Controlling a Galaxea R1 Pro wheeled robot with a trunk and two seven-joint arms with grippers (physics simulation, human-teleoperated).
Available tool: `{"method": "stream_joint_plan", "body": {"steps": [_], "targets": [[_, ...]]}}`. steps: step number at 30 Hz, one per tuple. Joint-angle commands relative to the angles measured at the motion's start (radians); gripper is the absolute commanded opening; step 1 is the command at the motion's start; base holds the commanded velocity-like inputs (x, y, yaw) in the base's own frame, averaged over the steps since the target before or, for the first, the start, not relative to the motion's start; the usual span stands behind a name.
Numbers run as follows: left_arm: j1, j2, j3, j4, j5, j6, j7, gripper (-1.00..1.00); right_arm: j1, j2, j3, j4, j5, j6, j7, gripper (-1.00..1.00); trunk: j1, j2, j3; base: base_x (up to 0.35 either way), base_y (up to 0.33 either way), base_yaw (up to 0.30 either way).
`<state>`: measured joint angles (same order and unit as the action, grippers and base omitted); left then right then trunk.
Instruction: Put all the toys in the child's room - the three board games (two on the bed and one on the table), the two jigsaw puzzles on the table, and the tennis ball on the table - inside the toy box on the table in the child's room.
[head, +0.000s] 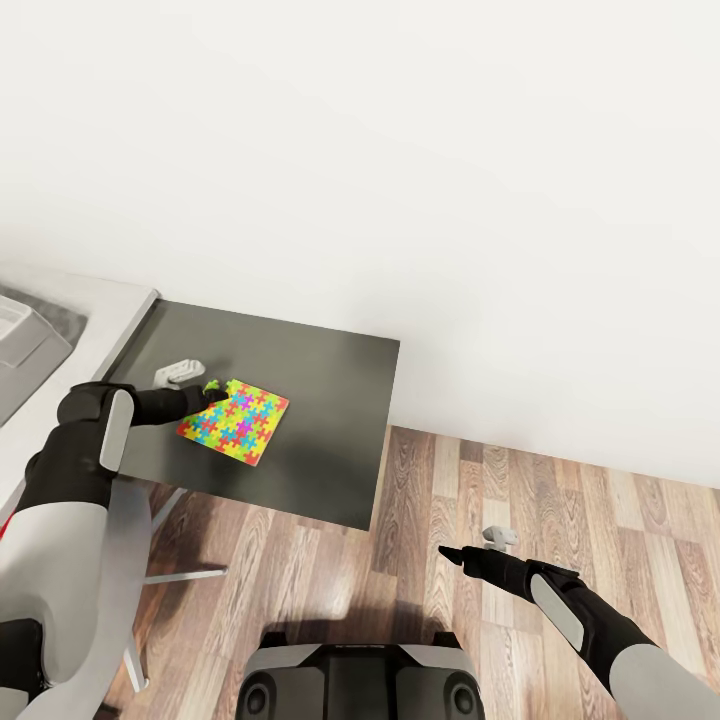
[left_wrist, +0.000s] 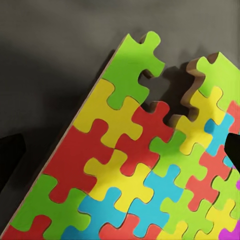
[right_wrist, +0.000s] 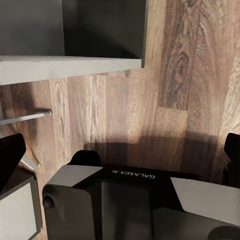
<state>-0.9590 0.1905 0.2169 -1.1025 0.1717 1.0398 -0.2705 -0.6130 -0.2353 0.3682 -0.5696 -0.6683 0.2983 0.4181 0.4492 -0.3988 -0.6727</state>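
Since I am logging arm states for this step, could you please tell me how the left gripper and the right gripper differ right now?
The left gripper reaches over the dark cabinet top at the jigsaw puzzle's corner; the right gripper hangs over the wood floor, near nothing. The left wrist view shows puzzle between its jaws; the right shows floor and the robot's base. Both have dark jaws set apart.

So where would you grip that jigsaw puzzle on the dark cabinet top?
By the jagged corner nearest the left tool, coming from the left side. The jigsaw puzzle is a thin panel lying flat, so only its edges offer purchase, and that corner looks slightly raised in the left wrist view.
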Motion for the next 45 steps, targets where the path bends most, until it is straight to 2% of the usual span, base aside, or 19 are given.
{"method": "stream_joint_plan", "body": {"steps": [1,4,12,38,42,45], "targets": [[0.0,0.0,0.001,0.001,0.006,0.006,-0.001,1.0,-0.001,-0.001,0.005,-0.001,-0.008,0.004,-0.001,1.0,0.001,-0.001,-0.001,0.0,0.0,0.0],[0.0,0.0,0.0,0.0,0.007,0.007,-0.007,1.0,-0.001,-0.001,0.005,-0.001,-0.008,0.004,-0.001,1.0,0.001,-0.001,-0.001,0.0,0.0,0.0],[0.0,0.0,-0.001,0.0,0.005,0.007,-0.082,1.0,-0.001,-0.001,0.005,-0.001,-0.008,0.004,-0.001,1.0,0.001,-0.001,-0.001,0.0,0.0,0.0],[0.002,-0.003,-0.004,-0.011,0.014,0.007,-0.127,1.0,-0.001,-0.001,0.005,-0.001,-0.01,0.004,-0.001,1.0,0.001,-0.001,-0.001,0.0,0.0,0.0],[0.004,-0.003,-0.018,-0.011,0.014,0.007,-0.172,1.0,-0.001,-0.001,0.005,-0.001,-0.009,0.004,-0.001,1.0,0.001,-0.001,-0.001,0.0,0.0,0.0],[0.007,-0.002,-0.048,-0.011,0.014,0.007,-0.195,1.0,-0.001,-0.001,0.005,-0.001,-0.009,0.004,-0.001,1.0,0.001,-0.001,-0.001,0.0,0.0,0.0]]}}
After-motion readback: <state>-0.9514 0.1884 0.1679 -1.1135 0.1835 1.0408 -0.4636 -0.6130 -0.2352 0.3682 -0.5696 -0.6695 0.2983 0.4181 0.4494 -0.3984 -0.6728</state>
